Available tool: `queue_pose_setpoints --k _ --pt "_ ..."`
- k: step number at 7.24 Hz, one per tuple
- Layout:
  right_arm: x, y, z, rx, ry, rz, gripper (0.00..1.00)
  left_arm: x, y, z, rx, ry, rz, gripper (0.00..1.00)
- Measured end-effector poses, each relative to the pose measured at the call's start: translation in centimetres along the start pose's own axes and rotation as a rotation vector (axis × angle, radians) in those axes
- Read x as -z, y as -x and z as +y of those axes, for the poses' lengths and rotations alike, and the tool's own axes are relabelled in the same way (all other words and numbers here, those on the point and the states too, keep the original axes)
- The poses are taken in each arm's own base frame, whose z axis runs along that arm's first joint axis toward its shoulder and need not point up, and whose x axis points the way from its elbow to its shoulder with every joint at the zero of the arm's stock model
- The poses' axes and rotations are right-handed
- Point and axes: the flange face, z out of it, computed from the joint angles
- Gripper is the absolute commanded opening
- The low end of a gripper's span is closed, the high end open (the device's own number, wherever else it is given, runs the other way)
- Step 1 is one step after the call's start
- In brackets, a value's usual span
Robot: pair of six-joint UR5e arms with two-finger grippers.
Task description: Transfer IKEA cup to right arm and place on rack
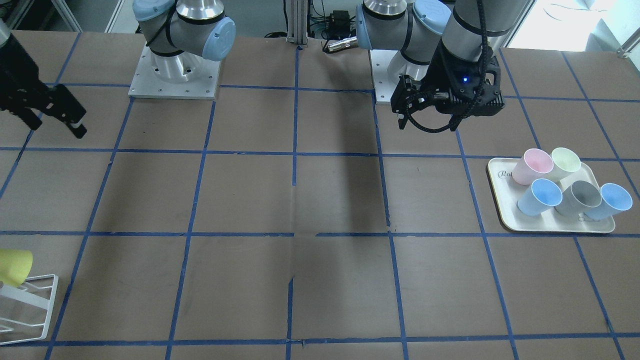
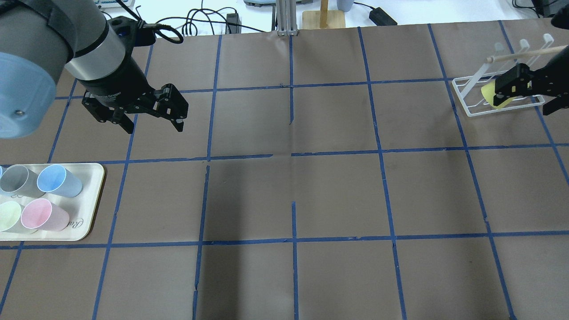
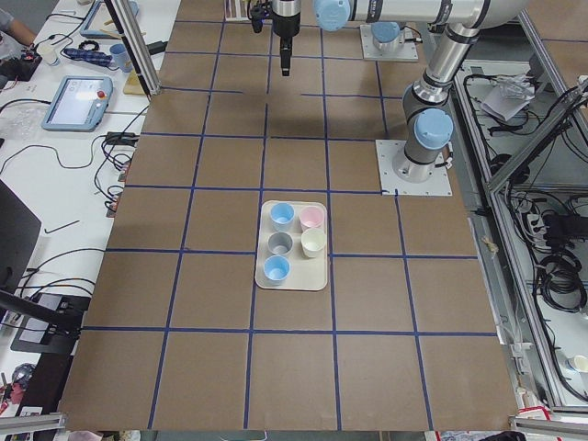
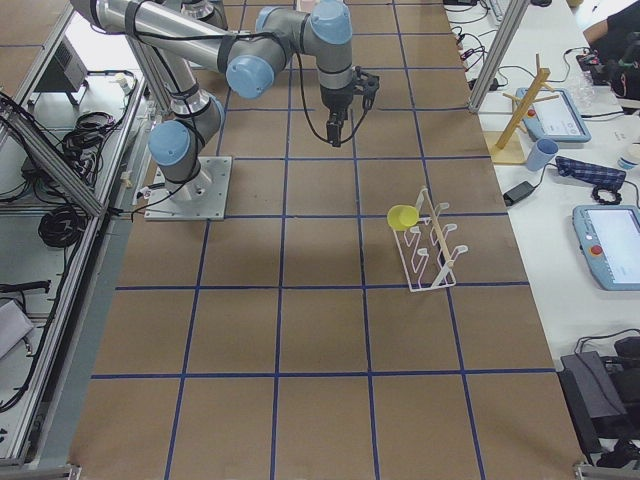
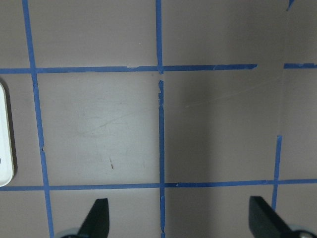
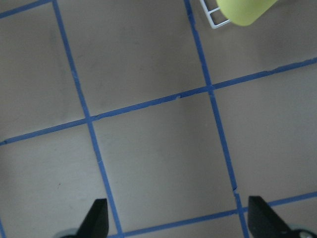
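The bright yellow IKEA cup (image 4: 403, 216) rests tilted on one end of the white wire rack (image 4: 432, 252), with nothing gripping it. It also shows at the front-facing view's left edge (image 1: 15, 266) on the rack (image 1: 35, 305), and in the right wrist view (image 6: 245, 11). In the overhead view the cup (image 2: 490, 94) is partly hidden behind my right gripper (image 2: 529, 94). That gripper is open and empty, raised above the table near the rack (image 2: 471, 95); it also shows in the front-facing view (image 1: 75, 120). My left gripper (image 2: 153, 126) is open and empty, up over the table's left half.
A cream tray (image 2: 91, 213) at the left holds several pastel cups: two blue, grey, pink and pale yellow-green. It also shows in the front-facing view (image 1: 500, 200). Brown table with a blue tape grid. A wooden stand (image 2: 323, 18) and cables lie beyond the far edge.
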Motion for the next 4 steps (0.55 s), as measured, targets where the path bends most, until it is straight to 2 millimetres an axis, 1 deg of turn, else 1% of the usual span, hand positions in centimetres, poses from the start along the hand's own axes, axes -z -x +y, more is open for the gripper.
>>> queue_pose_setpoints --k 1,2,3,4 --pt "1.1 3.1 1.0 0.020 0.032 -0.012 1.00 0.1 0.0 -0.3 -0.001 -0.006 -0.001 1.00" --pt "1.6 6.6 2.1 0.043 0.050 -0.014 1.00 0.0 0.0 -0.3 -0.002 -0.008 -0.001 1.00" --pt "1.6 10.0 3.4 0.060 0.064 0.011 1.00 -0.1 -0.1 -0.1 -0.002 -0.007 -0.001 1.00" --pt "1.1 12.3 4.5 0.089 0.076 0.064 1.00 -0.2 -0.1 0.2 -0.002 -0.007 0.000 1.00"
